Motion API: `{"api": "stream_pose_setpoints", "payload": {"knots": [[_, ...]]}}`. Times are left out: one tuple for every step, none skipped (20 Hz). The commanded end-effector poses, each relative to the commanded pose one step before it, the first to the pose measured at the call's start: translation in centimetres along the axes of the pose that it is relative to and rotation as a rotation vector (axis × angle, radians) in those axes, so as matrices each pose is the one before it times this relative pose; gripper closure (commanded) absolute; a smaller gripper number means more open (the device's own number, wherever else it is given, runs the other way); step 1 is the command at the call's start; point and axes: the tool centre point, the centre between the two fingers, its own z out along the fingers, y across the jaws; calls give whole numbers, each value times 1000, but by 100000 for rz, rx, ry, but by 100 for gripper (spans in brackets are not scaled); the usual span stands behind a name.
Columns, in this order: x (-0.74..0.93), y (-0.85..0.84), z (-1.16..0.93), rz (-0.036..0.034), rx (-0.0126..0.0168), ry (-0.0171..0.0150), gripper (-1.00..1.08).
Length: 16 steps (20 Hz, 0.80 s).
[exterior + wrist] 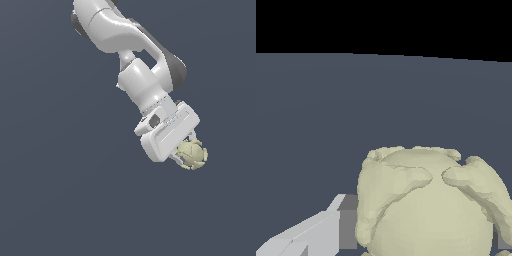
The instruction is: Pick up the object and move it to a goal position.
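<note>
Where the glossy white arm (pixel 145 80) ended, the gripper (pixel 187 150) was clamped on the object (pixel 192 153), a pale yellowish-beige lumpy ball with raised ridges curling over its rounded surface, held between grey-padded fingers (pixel 341 225) above the flat slate-blue ground (pixel 60 190).

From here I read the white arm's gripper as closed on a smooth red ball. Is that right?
Not quite. The gripper is closed on a ball, but it is the pale yellowish-beige lumpy ball, ridged rather than smooth and red. The wrist view shows its bumpy surface close up.
</note>
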Motion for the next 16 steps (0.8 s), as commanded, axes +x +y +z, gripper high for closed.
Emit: {"api": "stream_pose_setpoints", "payload": {"knots": [[1815, 265, -703, -2688, 1212, 5647, 108], [709, 98, -253, -1075, 539, 2227, 108], [716, 97, -254, -1090, 551, 2252, 108], [723, 96, -255, -1106, 564, 2277, 108], [730, 94, -256, -1121, 578, 2302, 108], [736, 92, -256, -1136, 593, 2327, 108], [743, 90, -257, -1152, 609, 2352, 108], [749, 87, -257, -1167, 626, 2376, 108], [755, 84, -256, -1182, 645, 2402, 108], [761, 80, -256, -1197, 665, 2426, 108], [767, 75, -254, -1211, 688, 2450, 108], [771, 69, -252, -1222, 709, 2469, 108], [750, 62, -242, -1194, 709, 2410, 108], [716, 53, -227, -1144, 696, 2306, 108], [682, 42, -211, -1091, 685, 2199, 108], [646, 33, -195, -1035, 672, 2089, 108]]}}
